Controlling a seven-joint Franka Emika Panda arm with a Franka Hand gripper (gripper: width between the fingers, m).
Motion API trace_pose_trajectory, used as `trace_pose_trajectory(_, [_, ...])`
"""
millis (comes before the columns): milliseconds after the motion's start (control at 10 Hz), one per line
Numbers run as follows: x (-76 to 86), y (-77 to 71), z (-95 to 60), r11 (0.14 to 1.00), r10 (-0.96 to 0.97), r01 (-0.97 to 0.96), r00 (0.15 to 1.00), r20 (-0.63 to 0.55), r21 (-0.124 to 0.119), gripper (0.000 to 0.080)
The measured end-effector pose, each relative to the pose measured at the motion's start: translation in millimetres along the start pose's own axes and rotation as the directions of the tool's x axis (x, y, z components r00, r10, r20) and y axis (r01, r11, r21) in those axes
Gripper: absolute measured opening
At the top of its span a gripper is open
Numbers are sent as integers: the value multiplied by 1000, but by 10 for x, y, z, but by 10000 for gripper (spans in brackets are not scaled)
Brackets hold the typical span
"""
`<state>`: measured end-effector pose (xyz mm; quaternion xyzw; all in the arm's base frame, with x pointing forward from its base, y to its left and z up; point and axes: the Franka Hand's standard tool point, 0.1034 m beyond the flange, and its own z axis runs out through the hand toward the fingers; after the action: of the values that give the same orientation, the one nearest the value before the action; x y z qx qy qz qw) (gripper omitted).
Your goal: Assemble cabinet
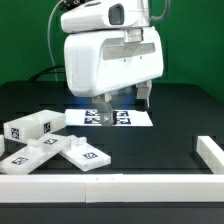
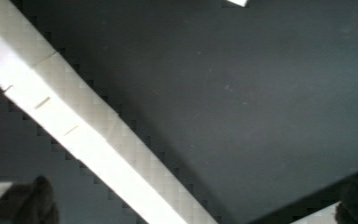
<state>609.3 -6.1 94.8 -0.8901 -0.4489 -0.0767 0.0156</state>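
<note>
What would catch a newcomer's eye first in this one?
The big white boxy gripper body dominates the upper middle of the exterior view. It appears to hang above the black table under the robot arm, and its fingers are visible. At that view's lower left lie heaped chunky white tagged panels, and the thin flat white marker board lies just below the body.

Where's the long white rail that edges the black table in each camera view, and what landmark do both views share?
Exterior view: the long white plastic rail runs along the picture's bottom edge and turns up at the exterior view's right.
Wrist view: it appears to be the slanted white band crossing the whole picture.
Shared landmark: the black table top, dark beside the band in the wrist view.
</note>
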Motion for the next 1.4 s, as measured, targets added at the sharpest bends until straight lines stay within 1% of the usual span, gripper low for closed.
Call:
trace_pose_trajectory(600, [-16,-1,5,1000,9,-9,1000,4,3,796])
trace_pose_trajectory(700, [-83,-57,24,996,77,-78,996,50,35,796])
trace_pose_trajectory(800, [-92,-50,31,995,94,-95,993,67,12,796])
trace_pose_trajectory(900, [-94,-75,56,994,110,-110,992,63,-3,796])
trace_pose_trajectory(1000, [-177,-91,98,993,117,-117,992,48,-4,796])
trace_pose_trajectory(1100, [-204,-93,105,993,121,-121,991,53,0,796])
trace_pose_trajectory(1300, [-200,-97,112,993,120,-120,991,54,1,796])
trace_pose_trajectory(1400, [-232,-93,135,994,112,-113,992,59,-1,796])
